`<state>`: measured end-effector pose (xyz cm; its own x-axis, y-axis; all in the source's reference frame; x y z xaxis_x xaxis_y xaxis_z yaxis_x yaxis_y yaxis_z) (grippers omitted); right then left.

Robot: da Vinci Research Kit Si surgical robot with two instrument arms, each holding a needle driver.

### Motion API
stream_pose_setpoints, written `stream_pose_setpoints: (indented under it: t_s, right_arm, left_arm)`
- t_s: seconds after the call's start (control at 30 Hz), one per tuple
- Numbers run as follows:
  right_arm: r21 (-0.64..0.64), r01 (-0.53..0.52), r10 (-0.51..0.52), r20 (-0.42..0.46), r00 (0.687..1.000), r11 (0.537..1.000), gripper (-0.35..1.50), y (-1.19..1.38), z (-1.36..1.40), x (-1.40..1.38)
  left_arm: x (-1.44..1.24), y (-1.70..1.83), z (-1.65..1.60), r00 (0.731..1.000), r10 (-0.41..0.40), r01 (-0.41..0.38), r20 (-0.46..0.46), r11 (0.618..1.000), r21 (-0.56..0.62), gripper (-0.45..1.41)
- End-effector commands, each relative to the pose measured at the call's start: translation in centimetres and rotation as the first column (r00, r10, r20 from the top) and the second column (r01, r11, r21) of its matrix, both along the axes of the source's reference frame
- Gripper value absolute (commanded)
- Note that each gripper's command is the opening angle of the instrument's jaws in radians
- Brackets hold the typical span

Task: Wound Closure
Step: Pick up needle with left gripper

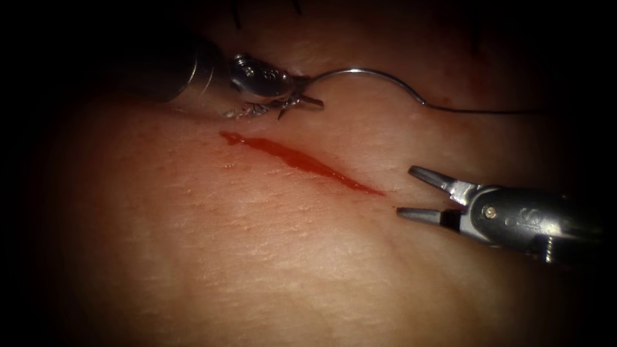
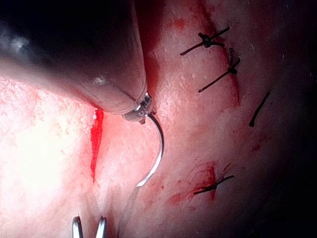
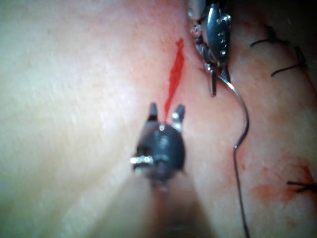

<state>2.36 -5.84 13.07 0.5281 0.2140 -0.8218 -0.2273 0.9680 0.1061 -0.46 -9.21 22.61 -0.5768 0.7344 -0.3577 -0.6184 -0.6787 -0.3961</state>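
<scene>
The cut (image 1: 302,160) runs as a red slanted line across the tissue (image 1: 257,257). My left tool (image 1: 299,106) lies just beyond the cut's left end, shut on the curved needle (image 1: 360,69) near one of its ends. The needle arches free above the tissue on the far, right side of the cut, not in it. Thread (image 1: 488,111) trails right from its other end. My right tool (image 1: 406,191) is open and holds nothing, just off the cut's right end. The right wrist view shows its jaws (image 3: 166,113) at the cut (image 3: 174,79), with the needle (image 3: 243,116) beside them.
Several older dark stitches (image 2: 209,40) (image 2: 213,186) cross other closed cuts beyond the needle (image 2: 157,153). Red fluid stains the tissue around them. My right tool's tips (image 2: 89,227) show near the cut (image 2: 96,144). Short dark thread ends (image 1: 236,16) stick up at the far edge.
</scene>
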Motion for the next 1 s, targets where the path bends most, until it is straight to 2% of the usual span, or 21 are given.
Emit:
stream_pose_setpoints:
  t_s: [0.03, 0.07, 0.2, 0.3, 0.33, 0.37, 0.47, 0.53, 0.67, 0.83, 0.9, 0.93, 1.0]
  right_arm:
    - [0.0, 0.001, -0.001, -0.002, 1.0, 1.0, 0.34, -0.02, 0.06, 0.07]
    - [0.0, 0.001, -0.001, -0.002, 1.0, 1.0, 0.34, -0.02, 0.06, 0.07]
    - [0.001, -0.001, 0.001, -0.001, 1.0, 1.0, 0.34, -0.02, 0.06, 0.08]
    - [0.001, -0.002, 0.002, 0.0, 1.0, 1.0, 0.34, -0.03, 0.04, 0.12]
    - [0.001, -0.003, 0.003, 0.0, 1.0, 1.0, 0.34, -0.03, 0.04, 0.13]
    - [0.001, -0.004, 0.004, 0.0, 1.0, 1.0, 0.34, -0.04, 0.03, 0.15]
    - [0.001, -0.007, 0.006, 0.002, 1.0, 1.0, 0.34, -0.05, 0.02, 0.18]
    - [0.002, -0.006, 0.006, 0.005, 1.0, 1.0, 0.34, -0.05, 0.02, 0.2]
    - [-0.003, -0.018, 0.018, -0.003, 1.0, 1.0, 0.34, -0.04, 0.02, 0.2]
    - [-0.012, -0.063, 0.063, 0.002, 0.998, 0.998, 0.34, -0.03, 0.03, 0.19]
    - [-0.005, -0.1, 0.1, -0.006, 0.995, 0.995, 0.37, -0.02, 0.04, 0.17]
    - [0.018, -0.142, 0.142, -0.03, 0.989, 0.99, 0.48, 0.0, 0.03, 0.16]
    - [0.06, -0.198, 0.202, -0.069, 0.977, 0.978, 0.54, 0.04, 0.02, 0.13]
  left_arm:
    - [-0.02, -0.04, 0.02, 1.0, 0.009, -0.009, 0.009, 1.0, 0.008, -0.32]
    - [-0.01, -0.04, 0.01, 1.0, 0.011, -0.011, 0.012, 1.0, 0.011, -0.44]
    - [-0.01, 0.0, -0.07, 1.0, 0.007, -0.008, 0.024, 1.0, 0.025, -0.45]
    - [-0.02, 0.02, -0.18, 0.986, -0.113, 0.102, 0.12, 0.99, 0.1, -0.45]
    - [-0.02, 0.01, -0.2, 0.982, -0.131, 0.116, 0.138, 0.987, 0.111, -0.45]
    - [-0.03, 0.01, -0.24, 0.961, -0.19, 0.163, 0.199, 0.976, 0.146, -0.45]
    - [-0.03, -0.01, -0.3, 0.912, -0.293, 0.245, 0.288, 0.95, 0.191, -0.45]
    - [-0.04, -0.02, -0.33, 0.88, -0.335, 0.274, 0.337, 0.937, 0.216, -0.45]
    - [-0.05, -0.08, -0.39, 0.786, -0.434, 0.316, 0.441, 0.894, 0.317, -0.45]
    - [-0.05, -0.13, -0.47, 0.709, -0.489, 0.315, 0.509, 0.864, 0.392, -0.45]
    - [-0.06, -0.16, -0.52, 0.668, -0.516, 0.321, 0.536, 0.85, 0.418, -0.45]
    - [-0.06, -0.17, -0.57, 0.648, -0.52, 0.325, 0.557, 0.85, 0.415, -0.45]
    - [-0.06, -0.19, -0.62, 0.629, -0.525, 0.332, 0.573, 0.848, 0.413, -0.45]
